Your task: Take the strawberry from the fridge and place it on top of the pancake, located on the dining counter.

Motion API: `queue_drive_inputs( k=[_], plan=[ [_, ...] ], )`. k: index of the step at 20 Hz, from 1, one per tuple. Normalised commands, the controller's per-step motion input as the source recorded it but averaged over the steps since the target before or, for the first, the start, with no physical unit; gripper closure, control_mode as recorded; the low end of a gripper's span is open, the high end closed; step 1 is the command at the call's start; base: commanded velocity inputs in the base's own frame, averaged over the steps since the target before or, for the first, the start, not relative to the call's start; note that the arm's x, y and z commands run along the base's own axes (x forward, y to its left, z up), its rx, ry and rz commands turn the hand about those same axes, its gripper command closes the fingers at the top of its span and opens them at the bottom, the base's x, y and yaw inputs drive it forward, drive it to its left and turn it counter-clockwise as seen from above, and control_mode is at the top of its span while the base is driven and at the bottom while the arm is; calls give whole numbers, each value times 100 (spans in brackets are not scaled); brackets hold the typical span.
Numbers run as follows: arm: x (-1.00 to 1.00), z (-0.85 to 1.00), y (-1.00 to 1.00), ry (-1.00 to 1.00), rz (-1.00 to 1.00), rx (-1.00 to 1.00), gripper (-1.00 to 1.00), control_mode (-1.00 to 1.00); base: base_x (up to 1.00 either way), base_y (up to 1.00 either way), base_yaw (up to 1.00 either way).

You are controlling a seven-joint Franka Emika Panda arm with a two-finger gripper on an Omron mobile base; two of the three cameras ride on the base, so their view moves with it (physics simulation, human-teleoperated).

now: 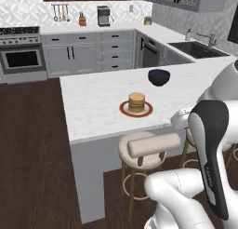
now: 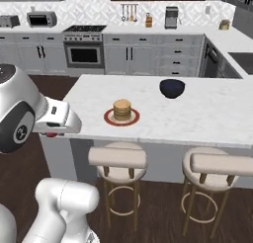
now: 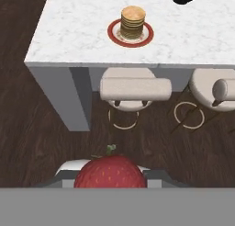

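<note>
The carrying step is in hand: the small red strawberry with a green stalk sits clamped in the hand, whose fingers press on its sides, and in the hand view it hangs over the dark wood floor, short of the white marble-look bench. In the right base view the hand is near the bench's corner, just above its top. The next move, I judge, calls for lifting higher above the bench edge, reaching over the round pale stool, and lowering onto the stack of tan pancakes. That stack rests on a red-rimmed round plate; what the dark blue bowl beyond holds cannot be told.
</note>
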Motion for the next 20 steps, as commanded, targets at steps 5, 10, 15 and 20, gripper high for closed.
queue_drive_inputs(
  k=[5,10,15,20],
  plan=[
    [0,0,0,0,0,0,100,100,18,-43,8],
    [0,0,0,0,0,0,100,100,33,-8,-8],
    [0,0,0,0,0,0,100,100,51,3,0],
    [0,0,0,0,0,0,100,100,65,0,12]
  ],
)
